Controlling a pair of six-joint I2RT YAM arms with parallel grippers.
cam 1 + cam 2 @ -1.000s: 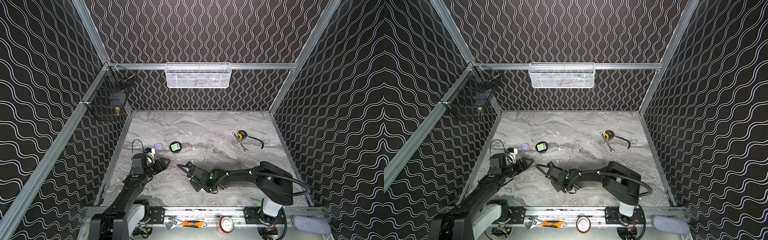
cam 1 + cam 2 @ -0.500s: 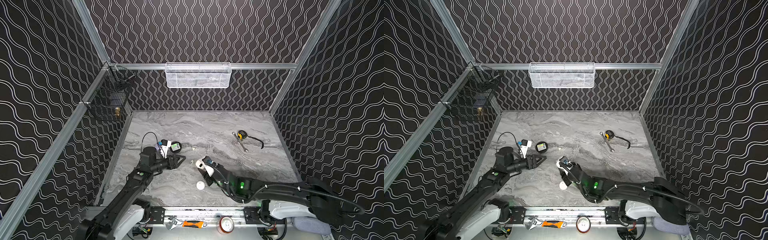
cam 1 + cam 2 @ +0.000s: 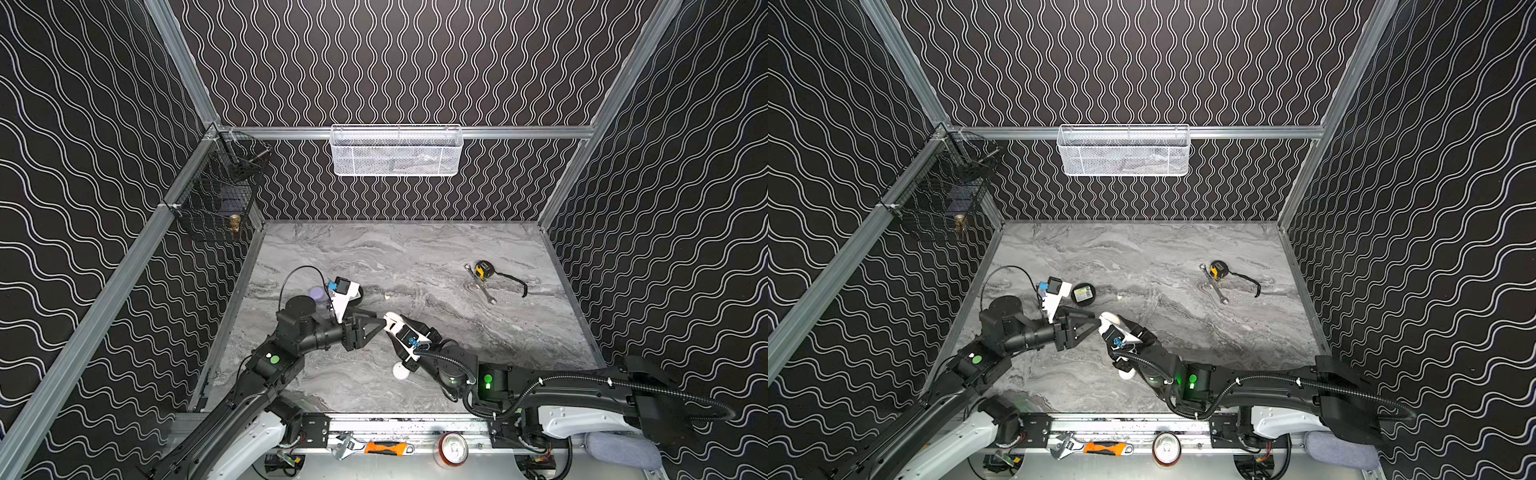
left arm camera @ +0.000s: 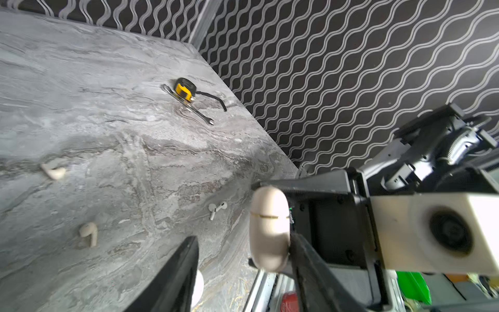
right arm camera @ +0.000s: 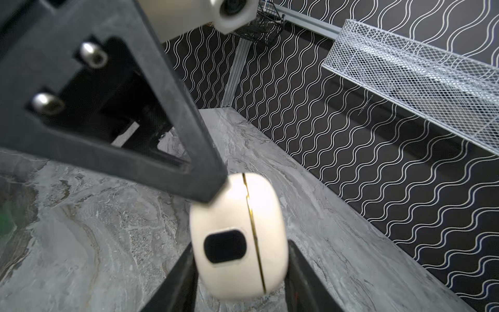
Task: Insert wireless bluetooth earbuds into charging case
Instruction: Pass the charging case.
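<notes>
On the near rail lie an orange-handled adjustable wrench and a drinks can (image 3: 452,449). Just beyond them, on the grey marble tabletop (image 3: 415,257), a small white rounded case (image 3: 401,371) sits beside the right arm's wrist.

Over the near middle of the table the right gripper (image 5: 240,243) is clamped on a cream charging case (image 4: 270,229). The case's lid is closed and it is held clear of the surface. The left gripper (image 3: 380,323) meets it from the left with its jaws partly apart, straddling the case. One finger (image 5: 175,178) touches the case's edge and the other stands off with a gap showing, so it grips nothing.

All the earbuds in view lie loose on the marble: a cream earbud (image 4: 89,233), a second cream earbud (image 4: 54,171) just beyond the grippers, and two white earbuds (image 4: 217,209) touching each other.

Farther left, past the left wrist, are a round black tin (image 3: 1083,294) and a lilac case (image 3: 318,293). At the far right a yellow tape measure (image 3: 483,270) touches a spanner (image 3: 484,290). A black wire basket (image 3: 216,199) hangs on the left wall and a white mesh basket (image 3: 395,151) on the far wall.
</notes>
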